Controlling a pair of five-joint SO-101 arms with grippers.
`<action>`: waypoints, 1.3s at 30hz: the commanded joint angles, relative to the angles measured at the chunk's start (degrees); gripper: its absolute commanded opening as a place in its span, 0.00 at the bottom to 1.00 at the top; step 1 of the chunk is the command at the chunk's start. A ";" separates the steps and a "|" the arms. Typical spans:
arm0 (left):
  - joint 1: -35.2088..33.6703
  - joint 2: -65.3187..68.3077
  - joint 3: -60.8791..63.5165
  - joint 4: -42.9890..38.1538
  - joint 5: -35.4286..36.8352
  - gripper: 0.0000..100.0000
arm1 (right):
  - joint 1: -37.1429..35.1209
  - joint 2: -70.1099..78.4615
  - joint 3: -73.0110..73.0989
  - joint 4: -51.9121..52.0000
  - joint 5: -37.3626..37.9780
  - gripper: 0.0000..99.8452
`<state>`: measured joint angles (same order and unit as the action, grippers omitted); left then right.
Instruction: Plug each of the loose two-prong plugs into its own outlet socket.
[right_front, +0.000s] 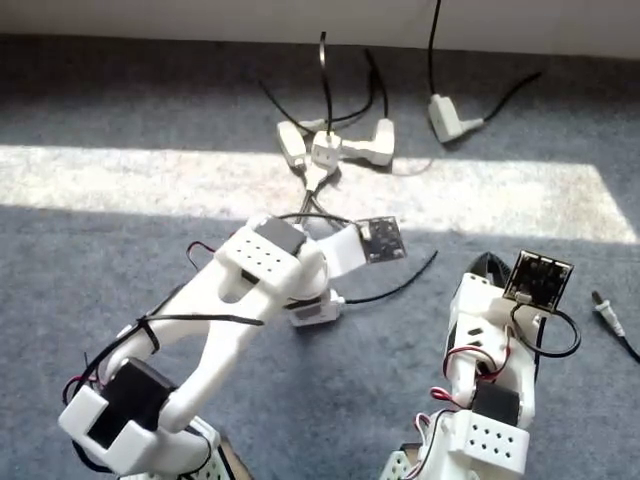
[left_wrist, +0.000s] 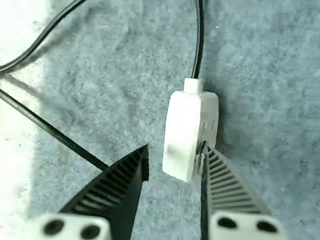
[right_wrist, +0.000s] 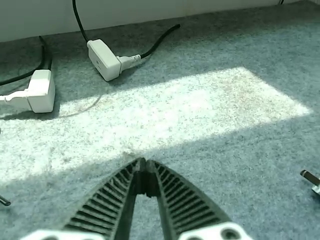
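So the left gripper (left_wrist: 174, 150) is sitting partly open, gripping nothing, with the end of a white connector (left_wrist: 192, 127) on a black cord lying between its fingers on the grey carpet (left_wrist: 265, 75); one finger is touching its side. The right gripper (right_wrist: 145, 172) is hovering pinched shut and empty, with a loose plug (right_wrist: 310, 179) lying nearby.

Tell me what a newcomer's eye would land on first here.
First, the left end effector, open around a white corded block on the grey carpet. Next, the bright sunlit band across the carpet, with white sockets clustered at its far edge. The right end effector is shut, a loose plug lying near that arm.
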<state>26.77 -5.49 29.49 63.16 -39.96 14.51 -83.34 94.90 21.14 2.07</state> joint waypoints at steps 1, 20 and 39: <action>-6.55 0.22 -1.01 -7.12 -1.49 0.17 | 0.57 -0.48 5.32 -1.19 0.00 0.01; -0.13 -5.41 -25.45 2.99 0.62 0.17 | 5.05 -0.48 4.88 -1.27 -1.41 0.01; 17.80 21.14 -62.20 0.26 38.86 0.17 | 29.76 0.04 -2.95 -9.89 22.24 0.19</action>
<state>44.18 13.14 -27.56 64.40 -9.98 42.81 -83.25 94.90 12.97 18.15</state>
